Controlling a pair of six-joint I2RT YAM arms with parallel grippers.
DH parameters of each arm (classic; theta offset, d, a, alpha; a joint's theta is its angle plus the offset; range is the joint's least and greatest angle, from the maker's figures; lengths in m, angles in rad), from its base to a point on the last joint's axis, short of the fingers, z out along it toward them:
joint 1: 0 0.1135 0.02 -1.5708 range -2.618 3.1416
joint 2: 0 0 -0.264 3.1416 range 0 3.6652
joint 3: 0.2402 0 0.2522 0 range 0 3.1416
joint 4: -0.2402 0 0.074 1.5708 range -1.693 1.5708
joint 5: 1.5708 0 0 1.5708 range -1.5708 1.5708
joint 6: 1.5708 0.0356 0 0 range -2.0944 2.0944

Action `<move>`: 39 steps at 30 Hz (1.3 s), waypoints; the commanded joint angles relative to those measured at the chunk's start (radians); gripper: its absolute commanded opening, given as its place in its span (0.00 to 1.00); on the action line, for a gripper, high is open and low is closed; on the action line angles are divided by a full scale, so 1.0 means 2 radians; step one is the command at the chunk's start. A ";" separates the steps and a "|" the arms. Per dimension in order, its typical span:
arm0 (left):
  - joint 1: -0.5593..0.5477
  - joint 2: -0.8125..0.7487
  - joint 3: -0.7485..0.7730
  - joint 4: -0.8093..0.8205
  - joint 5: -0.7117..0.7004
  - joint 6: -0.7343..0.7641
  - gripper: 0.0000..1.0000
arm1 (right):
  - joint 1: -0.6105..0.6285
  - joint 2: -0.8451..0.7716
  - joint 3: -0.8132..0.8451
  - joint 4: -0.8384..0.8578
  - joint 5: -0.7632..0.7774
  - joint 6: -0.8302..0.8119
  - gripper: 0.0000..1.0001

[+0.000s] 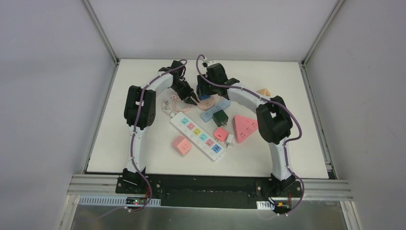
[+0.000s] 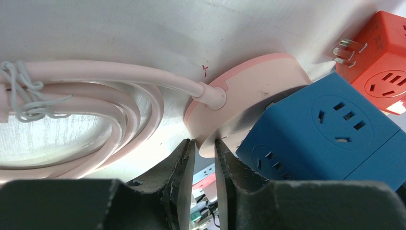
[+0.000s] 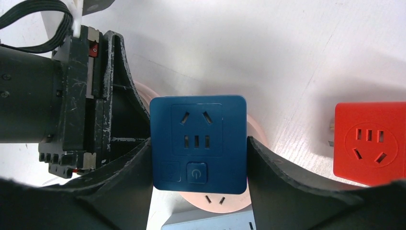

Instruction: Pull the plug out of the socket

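Right gripper (image 3: 198,160) clamped tight, 2 fingers on dark blue plastic cube plug (image 3: 198,127) | plug sitting on round pink plastic socket (image 2: 258,81), far centre of white table (image 1: 143,143) | left gripper (image 2: 203,146) narrowed to a slit, pinching socket's rim | red cube adapter (image 3: 366,143) lies near the plug, apart from it

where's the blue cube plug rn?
Top view: far centre. The blue cube plug sits on the round pink socket, gripped by the right end effector, red cube beside it.

top: high, rear, looking down, whole table (image 1: 249,76) | wrists: close, low | share blue plug (image 2: 330,129)
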 commanded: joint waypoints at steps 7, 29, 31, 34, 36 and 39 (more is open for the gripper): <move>-0.006 0.040 0.013 -0.040 -0.021 0.001 0.22 | 0.000 -0.118 -0.091 0.212 -0.064 -0.005 0.00; 0.021 -0.041 0.033 0.056 0.054 0.095 0.55 | -0.058 -0.189 -0.132 0.118 0.068 0.068 0.00; 0.026 -0.060 0.030 0.053 0.052 0.119 0.59 | -0.071 -0.197 -0.139 0.084 0.082 0.083 0.00; 0.034 -0.097 0.007 0.048 0.034 0.151 0.65 | -0.092 -0.196 -0.141 0.017 0.104 0.114 0.00; 0.039 -0.124 -0.014 0.054 0.018 0.168 0.70 | -0.102 -0.196 -0.147 -0.024 0.126 0.142 0.00; 0.040 -0.164 -0.039 0.060 -0.007 0.197 0.83 | -0.111 -0.198 -0.164 -0.054 0.146 0.186 0.00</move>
